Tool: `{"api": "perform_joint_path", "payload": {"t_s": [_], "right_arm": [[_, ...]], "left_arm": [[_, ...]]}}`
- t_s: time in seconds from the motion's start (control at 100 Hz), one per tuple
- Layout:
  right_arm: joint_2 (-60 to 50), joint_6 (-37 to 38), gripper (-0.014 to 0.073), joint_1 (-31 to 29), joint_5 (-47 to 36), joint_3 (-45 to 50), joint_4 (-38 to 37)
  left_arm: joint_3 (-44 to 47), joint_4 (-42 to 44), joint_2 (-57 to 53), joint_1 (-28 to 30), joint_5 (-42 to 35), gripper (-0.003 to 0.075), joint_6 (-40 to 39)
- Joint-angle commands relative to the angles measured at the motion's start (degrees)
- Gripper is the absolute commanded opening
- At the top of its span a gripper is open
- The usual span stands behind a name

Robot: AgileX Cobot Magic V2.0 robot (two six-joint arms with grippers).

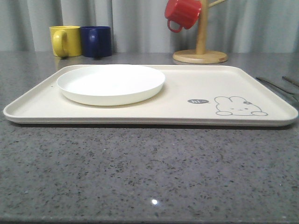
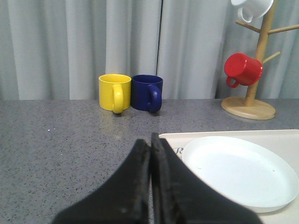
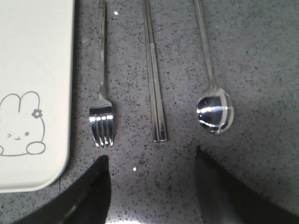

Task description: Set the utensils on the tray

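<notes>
The cream tray (image 1: 187,100) with the grey rabbit drawing lies across the grey counter; its edge also shows in the right wrist view (image 3: 32,70). Beside that edge lie the silver fork (image 3: 102,107), the pair of chopsticks (image 3: 155,84) and the spoon (image 3: 214,109), side by side on the counter. My right gripper (image 3: 152,161) hangs open above them, its tips just short of the fork tines and chopstick ends. My left gripper (image 2: 150,142) is shut on nothing, over the counter at the tray's corner (image 2: 170,137). Thin utensil handles (image 1: 275,86) show right of the tray.
A round white plate (image 1: 111,83) sits on the tray's left half. A yellow mug (image 1: 65,40) and a dark blue mug (image 1: 96,41) stand at the back left. A wooden mug tree (image 1: 201,42) with a red mug (image 1: 183,13) stands behind the tray.
</notes>
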Motion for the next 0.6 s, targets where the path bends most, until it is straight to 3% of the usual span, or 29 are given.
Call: {"api": "perform_joint_path", "payload": {"t_s": [0.0,0.28,0.59], "right_arm": [[2.5,-1.0,0.0398,0.4,-2.4,-3.8,0.3],[17.7,-1.7,0.0391,4.3,0.7,-15.4,0.3],[33.2,-4.0,0.0391,4.4,7.9,-27.1,0.6]], "left_arm": [[-1.7,-0.3,0.4,-0.5,-4.4,-0.0017,-0.5],[-1.7,-0.3,0.4,-0.5,-4.4,-0.0017,-0.5],[-1.7,-0.3,0.4,-0.5,-4.4,-0.0017,-0.5]]}}
